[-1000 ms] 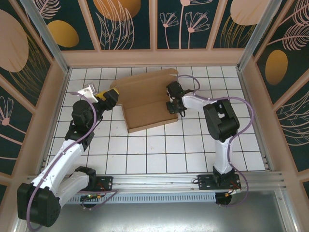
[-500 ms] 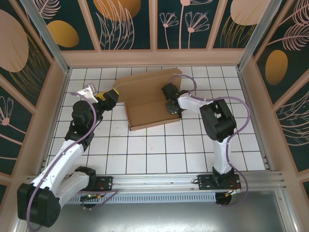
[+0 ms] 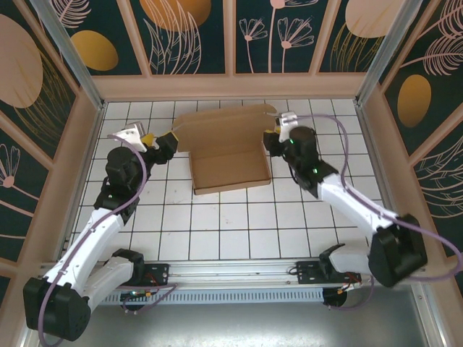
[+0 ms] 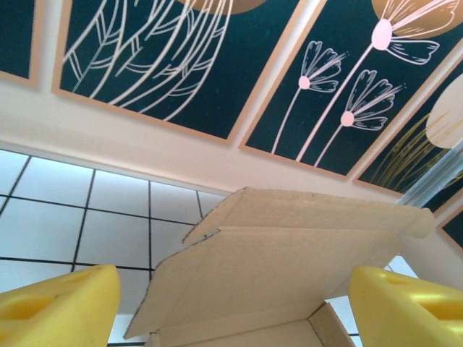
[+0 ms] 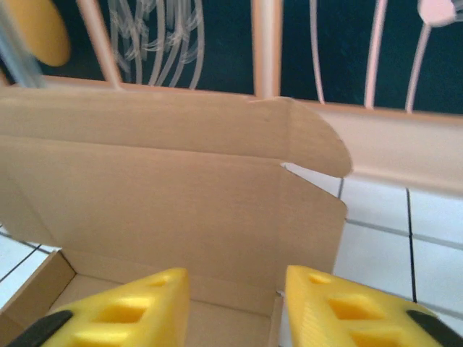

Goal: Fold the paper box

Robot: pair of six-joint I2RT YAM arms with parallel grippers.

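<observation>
- Paper box [image 3: 228, 155] sits mid-far on the tiled surface [image 3: 239, 217], long axis left-right, lid raised along its far edge.
- Left pincer [image 3: 166, 140] gapes empty beside its left end.
- Right pincer [image 3: 270, 137], likewise parted and empty, hangs beside the box's right end.

Both arms are stretched toward the upper middle of the frame.
The left gripper [image 3: 166, 141] is seen left of centre, the right gripper [image 3: 271, 136] right of centre, each with jaws parted.

paper box [image 3: 228, 155] raised lid blocks centre | near tiles [image 3: 239, 224] free | wall [image 3: 231, 87] close behind
</observation>
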